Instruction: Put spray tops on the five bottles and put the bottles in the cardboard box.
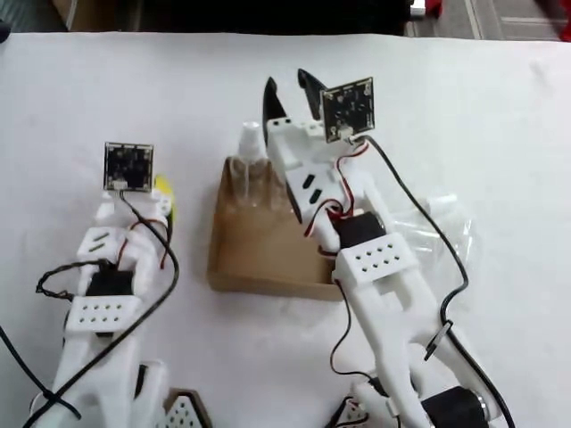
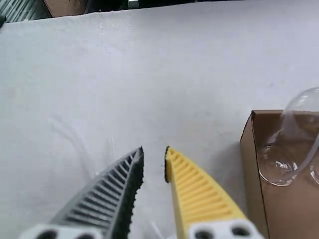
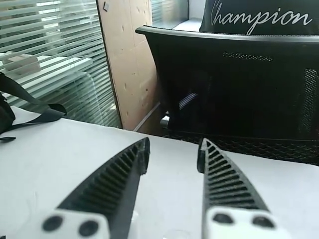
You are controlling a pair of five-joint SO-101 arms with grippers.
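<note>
A cardboard box (image 1: 259, 259) lies at the middle of the white table, and clear bottles (image 1: 252, 183) with a white spray top (image 1: 251, 141) lie inside it. In the left wrist view the box's corner (image 2: 256, 164) shows with a clear bottle (image 2: 294, 142) in it. My right gripper (image 1: 290, 94) hovers above the box's far end, open, with nothing between its black fingers (image 3: 227, 181). My left gripper (image 2: 153, 159) stands open over bare table to the left of the box, one finger grey (image 2: 114, 191) and one yellow (image 2: 194, 191), holding nothing.
A crumpled clear plastic bag (image 1: 451, 227) lies to the right of the box, beside the right arm. Beyond the table's far edge stand a black mesh chair (image 3: 239, 84) and a wooden panel (image 3: 132, 64). Black cables (image 1: 419, 223) hang along both arms.
</note>
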